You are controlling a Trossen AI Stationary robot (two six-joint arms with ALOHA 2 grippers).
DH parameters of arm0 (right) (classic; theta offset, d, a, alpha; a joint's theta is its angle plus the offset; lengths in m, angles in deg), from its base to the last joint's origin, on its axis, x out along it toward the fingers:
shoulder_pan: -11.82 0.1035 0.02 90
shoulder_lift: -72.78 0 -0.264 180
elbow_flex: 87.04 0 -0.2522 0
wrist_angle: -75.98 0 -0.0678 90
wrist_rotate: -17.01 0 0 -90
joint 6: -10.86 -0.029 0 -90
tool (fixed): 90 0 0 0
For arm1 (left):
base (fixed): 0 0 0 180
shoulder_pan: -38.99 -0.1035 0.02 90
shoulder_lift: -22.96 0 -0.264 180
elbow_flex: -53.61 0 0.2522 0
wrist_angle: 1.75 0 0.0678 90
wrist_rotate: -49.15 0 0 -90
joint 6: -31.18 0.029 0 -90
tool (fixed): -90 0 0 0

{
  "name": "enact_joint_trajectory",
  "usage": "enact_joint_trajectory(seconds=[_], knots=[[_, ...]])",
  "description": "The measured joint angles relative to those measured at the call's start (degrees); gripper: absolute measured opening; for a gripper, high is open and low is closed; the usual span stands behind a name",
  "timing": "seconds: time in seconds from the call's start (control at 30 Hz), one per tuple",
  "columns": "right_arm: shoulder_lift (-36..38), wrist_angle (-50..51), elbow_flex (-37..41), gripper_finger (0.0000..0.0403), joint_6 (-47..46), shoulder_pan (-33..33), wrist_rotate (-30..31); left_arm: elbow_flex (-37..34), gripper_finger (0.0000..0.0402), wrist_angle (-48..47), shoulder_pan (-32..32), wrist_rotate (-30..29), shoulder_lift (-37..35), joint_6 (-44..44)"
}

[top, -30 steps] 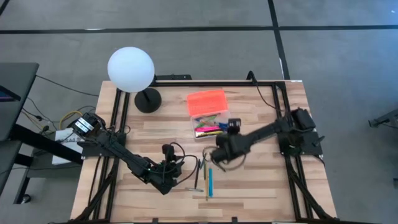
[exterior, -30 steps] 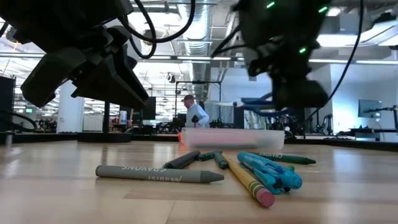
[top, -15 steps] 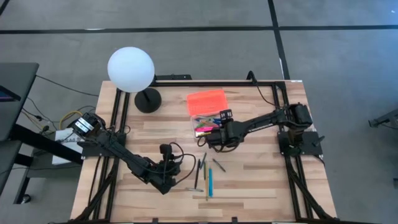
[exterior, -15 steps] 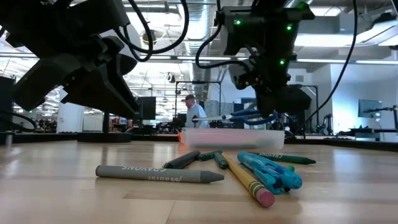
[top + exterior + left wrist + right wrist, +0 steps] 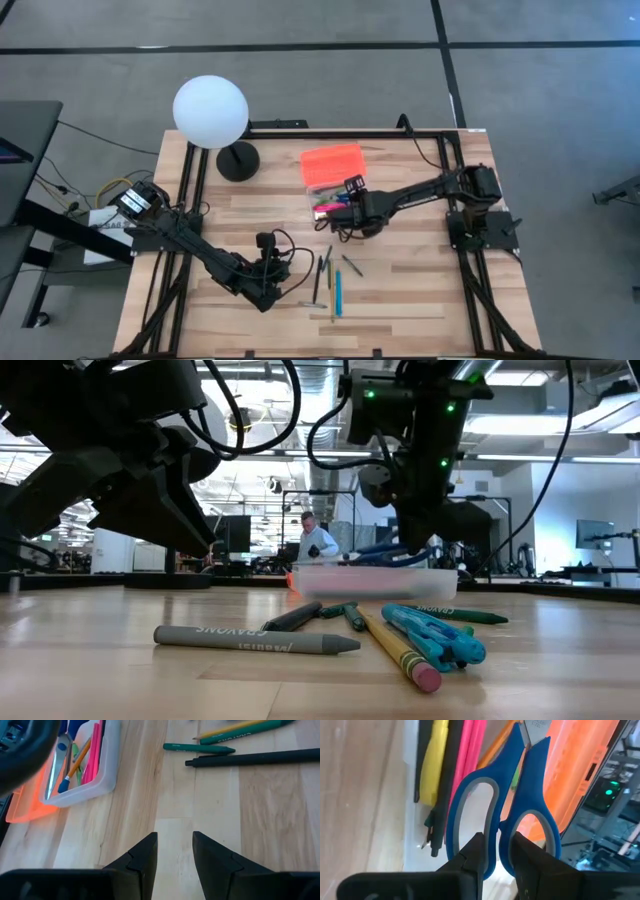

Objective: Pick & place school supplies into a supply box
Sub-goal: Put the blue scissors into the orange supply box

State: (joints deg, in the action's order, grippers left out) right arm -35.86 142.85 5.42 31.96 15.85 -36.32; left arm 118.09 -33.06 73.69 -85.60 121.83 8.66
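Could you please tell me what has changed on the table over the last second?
The right gripper, shut on the blue-handled scissors, carried them from beside the supply box to over it. The left gripper stayed open; the pens never moved.

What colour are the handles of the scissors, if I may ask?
Blue with grey inner rims, clearest in the right wrist view: scissors.

Blue-handled scissors point(image 5: 505, 815), orange lid point(image 5: 332, 163)
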Motion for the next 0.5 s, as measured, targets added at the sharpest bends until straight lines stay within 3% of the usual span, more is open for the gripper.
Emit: enact_joint_trajectory(seconds=[0.5], knots=[[-0.3,0.4,0.0,0.0088,-4.9,-2.7,-3.8,0.0,0.0118,0.0,0.0,0.0,0.0,0.0]])
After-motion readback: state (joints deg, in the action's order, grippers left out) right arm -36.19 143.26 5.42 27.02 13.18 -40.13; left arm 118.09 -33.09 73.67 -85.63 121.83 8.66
